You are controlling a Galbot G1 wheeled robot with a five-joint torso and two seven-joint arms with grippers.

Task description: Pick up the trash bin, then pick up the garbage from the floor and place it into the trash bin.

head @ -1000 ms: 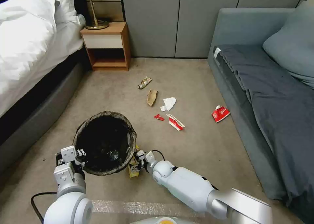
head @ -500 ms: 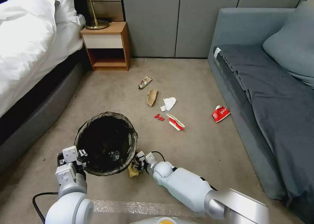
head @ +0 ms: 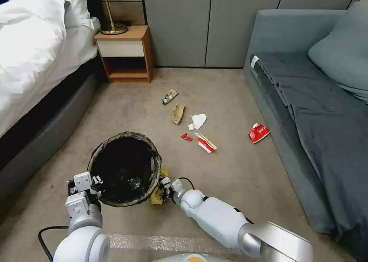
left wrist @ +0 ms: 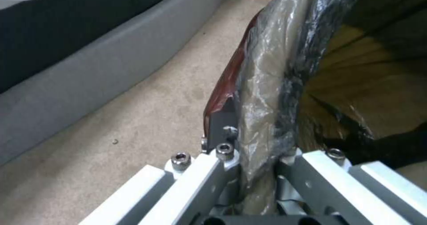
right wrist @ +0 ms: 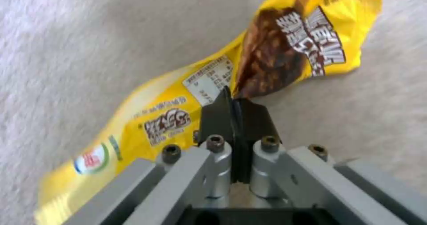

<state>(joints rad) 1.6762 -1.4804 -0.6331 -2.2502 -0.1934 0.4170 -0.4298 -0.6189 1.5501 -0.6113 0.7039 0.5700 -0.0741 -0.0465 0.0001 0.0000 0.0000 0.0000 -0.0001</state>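
Counting six scraps (head: 198, 120) beyond one bin (head: 124, 166)

Right wrist view, and your right gripper (right wrist: 233, 110) has its two dark fingertips (right wrist: 216, 116) pressed flat together, pinching the yellow snack wrapper (right wrist: 178, 115) at about its middle. The wrapper runs diagonally from the lower left of the frame to the upper right, where its brown printed panel spreads out. Behind it you've got pale carpet (right wrist: 80, 41) on every side.
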